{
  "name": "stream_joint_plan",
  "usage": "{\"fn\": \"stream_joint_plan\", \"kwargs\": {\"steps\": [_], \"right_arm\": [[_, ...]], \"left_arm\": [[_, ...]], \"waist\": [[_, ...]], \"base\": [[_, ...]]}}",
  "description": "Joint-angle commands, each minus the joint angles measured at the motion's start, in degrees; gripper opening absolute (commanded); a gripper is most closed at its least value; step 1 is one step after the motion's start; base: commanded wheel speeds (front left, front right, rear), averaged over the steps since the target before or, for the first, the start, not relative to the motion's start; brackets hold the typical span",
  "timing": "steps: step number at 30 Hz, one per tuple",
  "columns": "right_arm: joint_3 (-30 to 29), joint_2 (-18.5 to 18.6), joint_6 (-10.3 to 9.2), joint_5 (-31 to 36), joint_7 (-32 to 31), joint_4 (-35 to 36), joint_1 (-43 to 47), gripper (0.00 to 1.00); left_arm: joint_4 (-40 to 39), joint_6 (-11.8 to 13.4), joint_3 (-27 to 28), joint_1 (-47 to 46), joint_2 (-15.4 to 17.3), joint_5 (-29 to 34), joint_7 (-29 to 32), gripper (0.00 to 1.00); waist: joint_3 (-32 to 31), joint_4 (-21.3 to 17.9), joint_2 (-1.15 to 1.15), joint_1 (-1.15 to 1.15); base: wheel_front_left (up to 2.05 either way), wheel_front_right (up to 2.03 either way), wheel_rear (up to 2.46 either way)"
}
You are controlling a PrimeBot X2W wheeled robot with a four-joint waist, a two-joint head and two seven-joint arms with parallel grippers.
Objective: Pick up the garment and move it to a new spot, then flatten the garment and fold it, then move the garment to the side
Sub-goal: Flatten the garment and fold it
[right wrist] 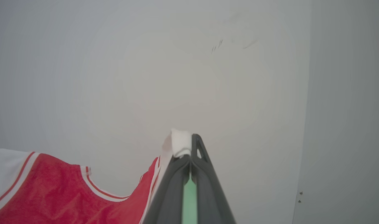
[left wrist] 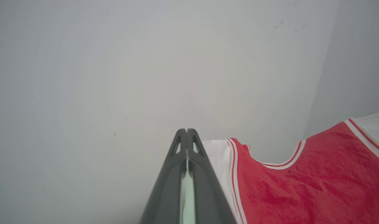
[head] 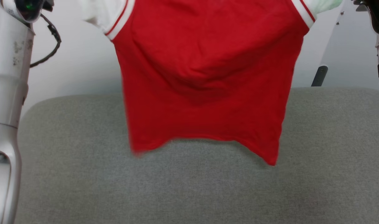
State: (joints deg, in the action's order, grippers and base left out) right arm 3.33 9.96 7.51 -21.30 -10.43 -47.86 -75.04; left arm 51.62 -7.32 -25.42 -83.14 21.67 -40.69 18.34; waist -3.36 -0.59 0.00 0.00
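Garment (head: pixel 205 77) hangs above grey fabric surface (head: pixel 68 174), white wall (head: pixel 83 62) behind.

A wide table (head: pixel 68 174) with a soft grey cloth top lies near, and its far left corner is round. Behind it stands a plain white wall (head: pixel 83 62) in soft, even light, with a few small dark scratch marks (right wrist: pixel 216 47) high up and two tiny dark dots (right wrist: pixel 300 197) low on the right. On the far right the wall meets another wall at a corner (right wrist: pixel 307 124), and a short dark post (head: pixel 319 76) leans there just past the table's far edge.
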Motion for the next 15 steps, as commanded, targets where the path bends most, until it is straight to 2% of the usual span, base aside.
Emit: {"fn": "stream_joint_plan", "kwargs": {"steps": [1, 9, 15], "right_arm": [[0.5, 0.1, -0.03, -1.0, 0.8, -0.6, -1.3, 0.0], [2.8, 0.6, -0.03, -3.6, 1.7, -3.6, -3.5, 0.0], [4.6, 1.6, -0.03, -3.3, 3.7, -4.1, -7.6, 0.0]], "left_arm": [[0.4, -0.2, -0.4, -0.9, 0.1, -0.1, -0.9, 0.0], [0.7, -0.2, -4.3, -1.3, 0.8, -2.1, -1.9, 0.0], [0.0, -0.2, -6.3, -4.2, 1.9, -2.5, -3.8, 0.0]], "waist": [[-0.1, 0.3, 0.0, 0.0], [2.2, 1.0, 0.0, 0.0], [9.7, 1.5, 0.0, 0.0]], "base": [[0.0, 0.0, 0.0], [0.0, 0.0, 0.0], [0.0, 0.0, 0.0]]}}
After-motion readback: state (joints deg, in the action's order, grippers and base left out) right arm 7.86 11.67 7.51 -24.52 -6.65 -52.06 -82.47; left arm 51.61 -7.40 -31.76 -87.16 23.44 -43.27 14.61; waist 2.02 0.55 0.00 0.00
